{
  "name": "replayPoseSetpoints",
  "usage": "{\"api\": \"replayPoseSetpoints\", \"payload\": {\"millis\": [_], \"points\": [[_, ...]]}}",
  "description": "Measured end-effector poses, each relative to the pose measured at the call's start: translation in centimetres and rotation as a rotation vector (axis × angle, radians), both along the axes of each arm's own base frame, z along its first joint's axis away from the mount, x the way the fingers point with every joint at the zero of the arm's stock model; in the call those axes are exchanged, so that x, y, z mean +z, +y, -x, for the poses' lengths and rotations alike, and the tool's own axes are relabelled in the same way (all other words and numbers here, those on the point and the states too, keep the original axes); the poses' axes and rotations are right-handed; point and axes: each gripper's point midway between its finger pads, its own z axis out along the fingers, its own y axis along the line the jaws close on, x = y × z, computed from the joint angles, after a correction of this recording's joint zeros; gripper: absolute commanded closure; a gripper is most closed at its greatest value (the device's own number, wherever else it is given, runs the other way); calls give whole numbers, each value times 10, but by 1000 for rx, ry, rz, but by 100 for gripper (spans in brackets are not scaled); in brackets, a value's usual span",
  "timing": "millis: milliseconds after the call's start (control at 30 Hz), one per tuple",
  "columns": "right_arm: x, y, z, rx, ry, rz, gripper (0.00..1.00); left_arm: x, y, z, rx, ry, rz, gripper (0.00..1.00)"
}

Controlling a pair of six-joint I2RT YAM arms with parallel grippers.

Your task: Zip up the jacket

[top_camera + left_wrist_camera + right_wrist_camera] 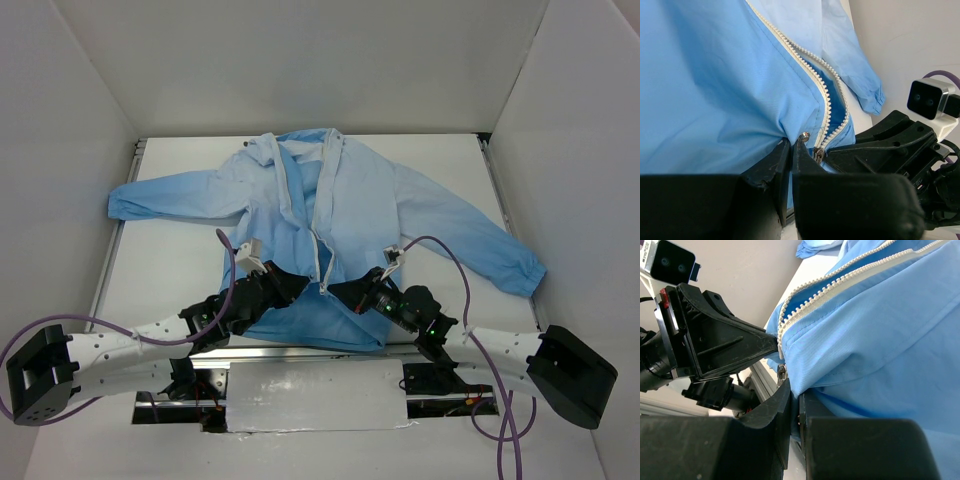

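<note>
White tabletop (170,262) between white walls, top view: the jacket (370,215) is lying flat, front up, with its collar toward the top of the frame and its hem at the bottom by the arms. Its zipper (319,235) is running up the middle of the frame, teeth parted from just above the hem. Left hand (300,284) and right hand (346,293) are meeting at the zipper's bottom end, one on each side.

Left wrist view: the left hand's fingers are pressing together on a fold of the jacket front, just left of the slider (818,155). Parted teeth are leading away to the upper left.

Right wrist view: the right hand is clamping the opposite front edge at the hem. The slider is hanging just beside its fingertips, with teeth running to the upper right.

Judgement: the slider is sitting between the two hands, nearer the right one. Its travel is lying along the zipper's long axis, away from both hands toward the collar.
</note>
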Motion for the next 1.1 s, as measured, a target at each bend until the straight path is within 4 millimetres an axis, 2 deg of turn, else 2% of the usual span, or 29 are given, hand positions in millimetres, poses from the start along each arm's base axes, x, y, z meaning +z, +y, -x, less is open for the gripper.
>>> {"api": "replayPoseSetpoints", "payload": {"millis": [400, 767, 1100], "points": [[-3, 0, 0, 0, 3, 9, 100, 0, 0, 0, -1, 1, 1, 100], [0, 1, -2, -4, -10, 11, 100, -7, -1, 0, -4, 15, -19, 100], [3, 1, -5, -12, -22, 14, 100, -5, -4, 2, -22, 17, -11, 100]]}}
